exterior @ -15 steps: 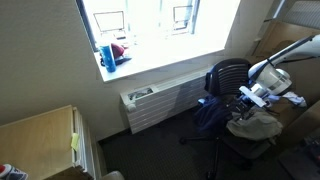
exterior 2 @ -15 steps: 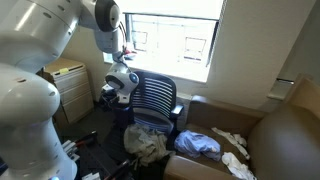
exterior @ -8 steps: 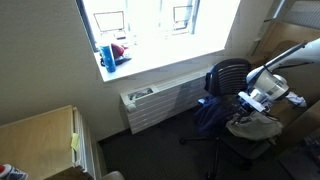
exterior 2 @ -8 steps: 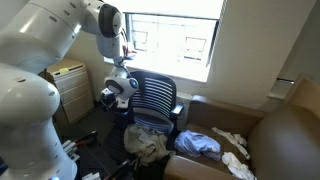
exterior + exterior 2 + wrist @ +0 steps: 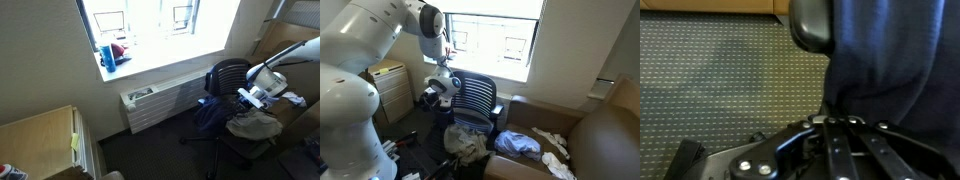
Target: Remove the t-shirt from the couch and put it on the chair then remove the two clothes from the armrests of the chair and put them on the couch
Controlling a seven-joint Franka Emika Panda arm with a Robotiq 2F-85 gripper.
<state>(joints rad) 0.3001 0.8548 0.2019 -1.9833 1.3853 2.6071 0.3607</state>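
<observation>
A dark blue cloth (image 5: 890, 50) hangs from the black armrest (image 5: 810, 22) of the office chair (image 5: 230, 78). In the wrist view my gripper (image 5: 836, 120) is shut, its fingertips pinched together on the cloth's left edge. In both exterior views the gripper (image 5: 243, 97) (image 5: 439, 90) is at the chair's side, level with the armrest. The same dark cloth (image 5: 210, 115) droops beside the chair. A beige t-shirt (image 5: 255, 125) (image 5: 468, 141) lies crumpled on the chair seat. A light blue cloth (image 5: 518, 143) rests on the brown couch (image 5: 605, 135).
White cloths (image 5: 556, 152) lie on the couch seat. A radiator (image 5: 160, 103) stands under the window, close behind the chair. A wooden cabinet (image 5: 40, 140) is at the near left. Patterned carpet (image 5: 720, 80) covers the floor below the armrest.
The jaws have closed from wide open to shut on the dark blue cloth. The arm has barely moved.
</observation>
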